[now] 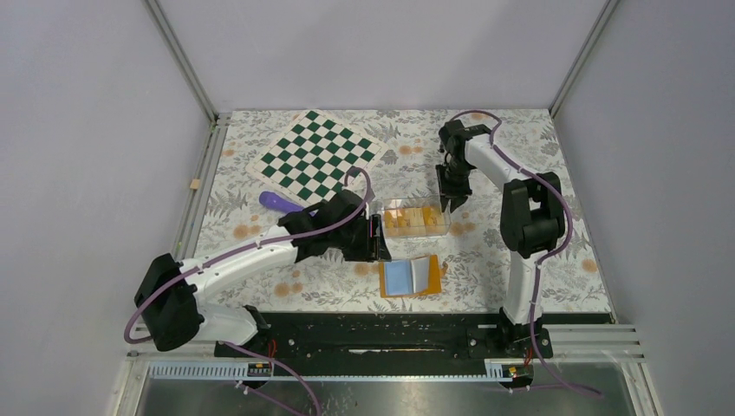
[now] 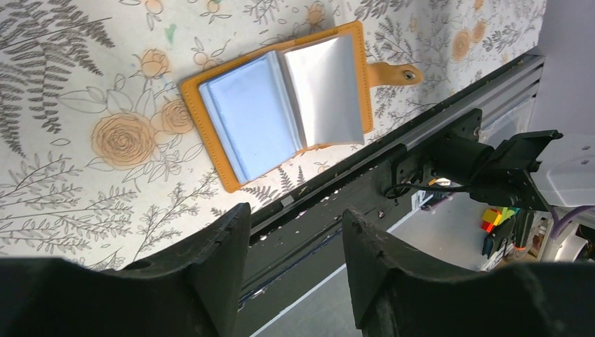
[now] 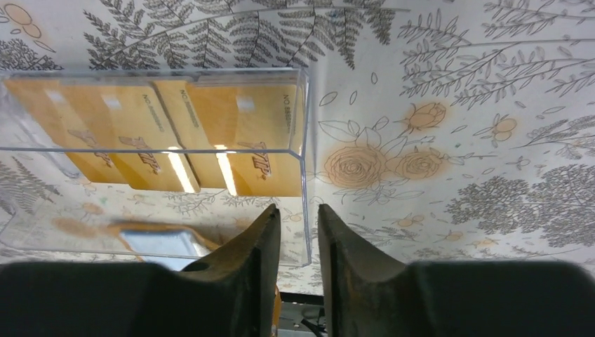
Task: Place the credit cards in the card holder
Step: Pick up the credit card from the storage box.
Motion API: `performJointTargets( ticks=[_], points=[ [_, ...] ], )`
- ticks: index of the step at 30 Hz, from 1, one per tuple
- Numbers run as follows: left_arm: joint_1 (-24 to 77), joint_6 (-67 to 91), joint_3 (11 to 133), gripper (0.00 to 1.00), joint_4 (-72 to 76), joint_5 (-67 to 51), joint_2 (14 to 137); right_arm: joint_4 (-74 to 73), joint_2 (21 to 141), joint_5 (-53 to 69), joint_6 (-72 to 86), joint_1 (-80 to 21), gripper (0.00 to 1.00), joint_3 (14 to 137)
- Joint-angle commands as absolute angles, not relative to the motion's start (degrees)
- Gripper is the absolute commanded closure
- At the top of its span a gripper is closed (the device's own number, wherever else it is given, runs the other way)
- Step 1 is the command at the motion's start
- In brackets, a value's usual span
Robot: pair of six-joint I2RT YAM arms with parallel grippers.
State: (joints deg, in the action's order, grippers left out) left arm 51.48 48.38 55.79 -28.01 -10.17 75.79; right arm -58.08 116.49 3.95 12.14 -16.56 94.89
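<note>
The card holder [image 1: 411, 277] lies open near the table's front edge, orange outside with light-blue sleeves [image 2: 281, 105] and a snap tab [image 2: 393, 73]. Several gold credit cards [image 1: 414, 218] [image 3: 238, 133] stand in a clear plastic box [image 1: 417, 217] [image 3: 302, 105] just behind it. My left gripper [image 1: 379, 239] [image 2: 295, 210] is open and empty, hovering left of the holder and box. My right gripper [image 1: 451, 201] [image 3: 298, 207] sits at the box's right end. Its jaws are narrowly apart, with the box's clear end wall showing in the gap, and nothing is gripped.
A green-and-white chessboard [image 1: 316, 154] lies at the back left. A purple object [image 1: 276, 201] pokes out behind my left arm. The black mounting rail [image 1: 390, 329] [image 2: 351, 182] runs along the near table edge, close to the holder.
</note>
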Motion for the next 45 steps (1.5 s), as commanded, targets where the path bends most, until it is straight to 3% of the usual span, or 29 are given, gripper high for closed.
performJointTargets(
  ticks=[1,9,20,33,45],
  points=[
    [50.51,47.81,54.81,0.49,-28.41,-8.64,73.03,-60.53,115.19,6.96,11.25,-16.94,0.72,94.01],
    [48.13,46.8,54.67,0.42,-29.26,-9.1,72.04,-60.03,114.64,9.6,13.48,-21.52,0.81,93.37],
    [44.2,45.58,53.78,0.41,-29.98,-10.31,70.73,-59.8,114.95,11.36,17.31,-31.1,0.89,94.48],
    [41.23,47.98,57.57,0.44,-21.16,-17.43,84.18,-52.98,108.83,15.87,22.62,-32.6,0.65,88.46],
    [35.62,45.85,63.59,0.5,-19.71,-17.8,97.83,-45.96,105.31,20.51,25.88,-32.52,0.64,81.58]
  ],
)
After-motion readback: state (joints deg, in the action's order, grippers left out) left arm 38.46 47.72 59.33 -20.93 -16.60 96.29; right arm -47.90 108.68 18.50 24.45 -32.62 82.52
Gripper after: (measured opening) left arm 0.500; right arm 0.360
